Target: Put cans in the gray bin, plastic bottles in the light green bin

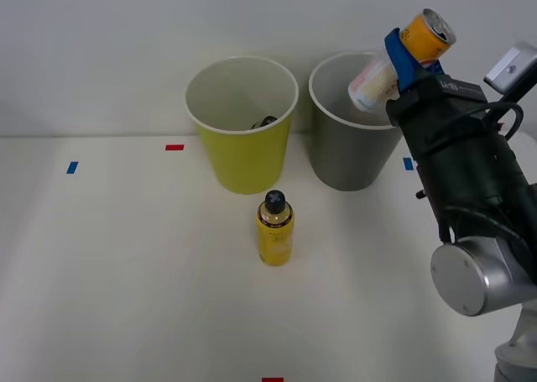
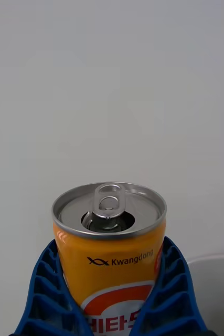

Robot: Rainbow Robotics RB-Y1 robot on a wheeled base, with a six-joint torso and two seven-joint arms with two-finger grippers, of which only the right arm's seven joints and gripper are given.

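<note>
The right tool [image 1: 413,56] is closed around an orange can [image 1: 424,34], its two blue ribbed fingers [image 2: 43,294] pressed against the can's sides; the wrist view shows the silver top with its pull tab standing clear above the finger ribs. The can is tilted, raised well off the bench [image 1: 126,281], with its lower end pointing toward the mouth of the gray bin [image 1: 340,151], which sits just below and slightly to the left of the tool. The can hangs over that bin's right rim, not plainly over the middle of the opening.

The step in hand looks like the carry to the drop point for the can. The next move calls for bringing the tool a little further over the gray bin's opening, then parting the fingers so the can falls inside and does not strike the rim.

Further left stands the light green bin [image 1: 243,159], with something dark showing inside it. Nearer the robot, in front of that bin, a yellow black-capped bottle [image 1: 274,228] stands upright on the bench, yet to be sorted.
</note>
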